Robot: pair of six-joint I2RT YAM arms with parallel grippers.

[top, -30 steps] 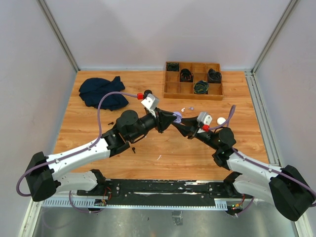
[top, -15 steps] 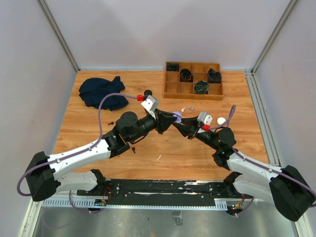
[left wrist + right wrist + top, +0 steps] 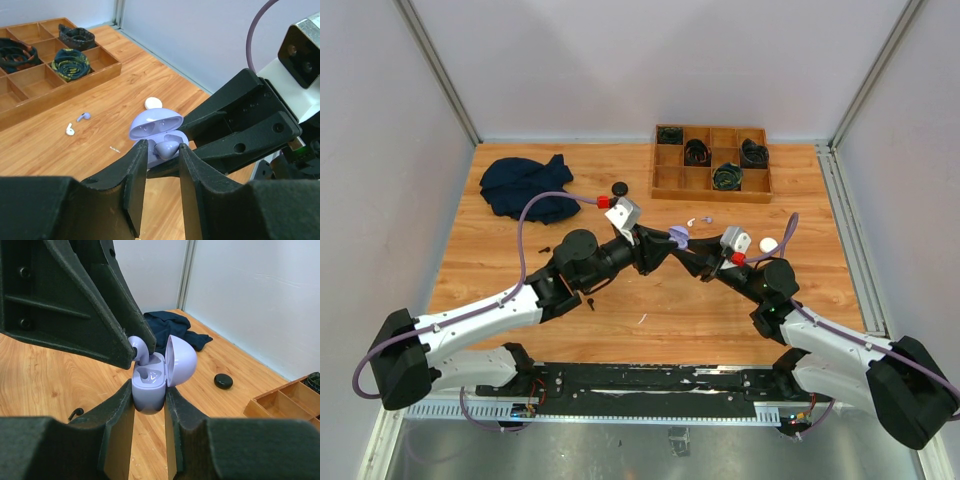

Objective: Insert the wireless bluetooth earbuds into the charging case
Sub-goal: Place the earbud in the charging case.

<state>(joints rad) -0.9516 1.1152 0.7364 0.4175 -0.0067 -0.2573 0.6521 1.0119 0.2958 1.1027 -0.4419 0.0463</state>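
Note:
My right gripper (image 3: 149,390) is shut on a pale purple charging case (image 3: 148,385), held above the table with its lid (image 3: 180,360) open. My left gripper (image 3: 161,146) is letting go of a pale purple earbud (image 3: 166,148) at the open case (image 3: 155,125), stem down in one slot (image 3: 140,347). In the top view both grippers meet at the case (image 3: 678,237) mid-table. A white earbud (image 3: 70,129) and a second purple earbud (image 3: 83,117) lie loose on the wood behind the case.
A wooden compartment tray (image 3: 712,193) with rolled-up patterned cloth bands stands at the back right. A dark blue cloth (image 3: 525,187) lies back left, a black round case (image 3: 618,187) behind the arms, a white case (image 3: 768,244) to the right. Small black buds (image 3: 545,246) lie left.
My left wrist has shifted slightly toward me, uncovering the black round case, and the purple case shows more between the grippers. The right arm holds still.

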